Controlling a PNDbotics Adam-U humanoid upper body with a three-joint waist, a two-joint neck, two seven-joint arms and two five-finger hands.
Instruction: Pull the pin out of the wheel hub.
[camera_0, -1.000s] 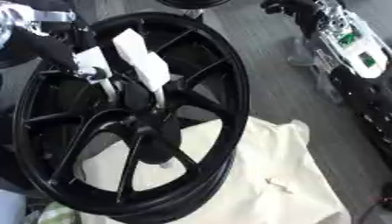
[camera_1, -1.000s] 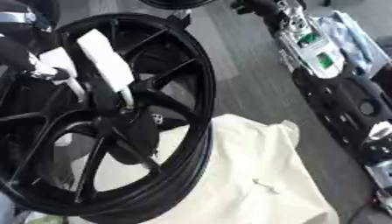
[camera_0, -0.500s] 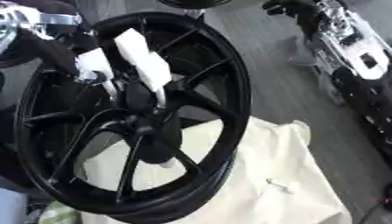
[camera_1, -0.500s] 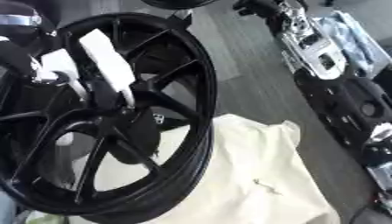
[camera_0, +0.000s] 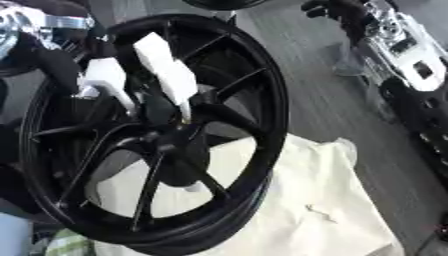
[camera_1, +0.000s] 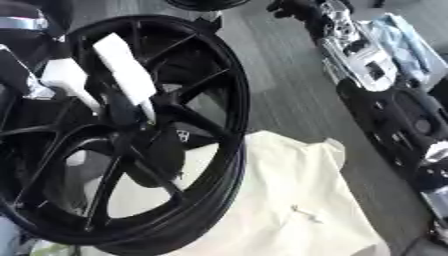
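Left robot hand (camera_0: 162, 75) sits at the hub (camera_0: 171, 127) of the black wheel (camera_0: 262, 125), black fingers at a white-topped pin standing in it; can't tell if they grip. Pin is visible, standing in the wheel hub. Right robot hand (camera_0: 337, 10) hangs well off, state unclear.

Grey floor (camera_0: 324, 95) underneath. A cream cloth (camera_0: 332, 200) is spread on it. The black wheel (camera_0: 262, 120) sits partly on that cloth.
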